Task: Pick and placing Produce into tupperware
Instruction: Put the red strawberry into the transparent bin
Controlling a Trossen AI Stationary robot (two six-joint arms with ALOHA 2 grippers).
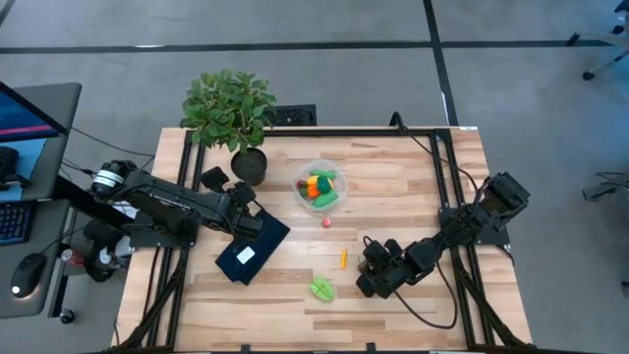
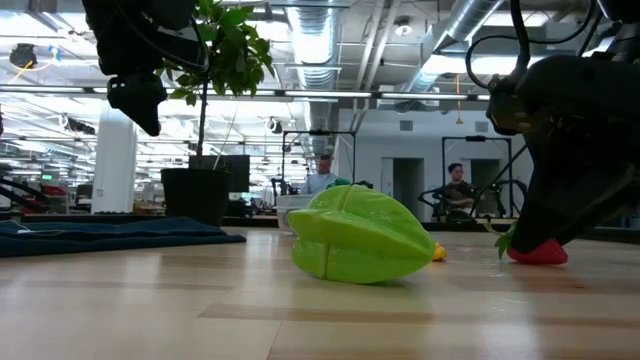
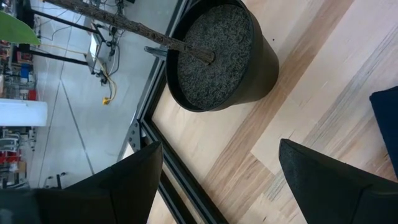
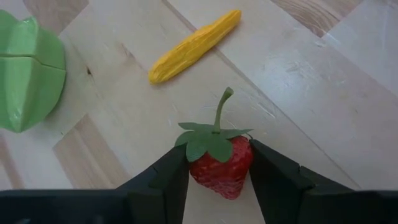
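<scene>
a red strawberry (image 4: 219, 167) sits clamped between the right gripper (image 4: 219, 180) jaws, green cap and stem pointing away from the wrist, down low at the table (image 1: 413, 187) surface on the near right side. just beyond it lies a yellow-orange piece (image 4: 194, 45), flat on the wood, and to its left a green ridged fruit (image 1: 321, 289) near the table's front edge, both free and apart from the jaws. farther back, around the middle, a small red piece (image 1: 325, 222) lies alone, and past that the clear round tupperware (image 1: 322, 186) already holds orange and green produce. left of the tupperware stands the potted plant (image 1: 232, 110) in its black pot. the left gripper (image 1: 248, 197) hangs beside that pot, jaws spread wide and holding nothing, above a dark flat rectangle (image 1: 253, 248) with a white label.
</scene>
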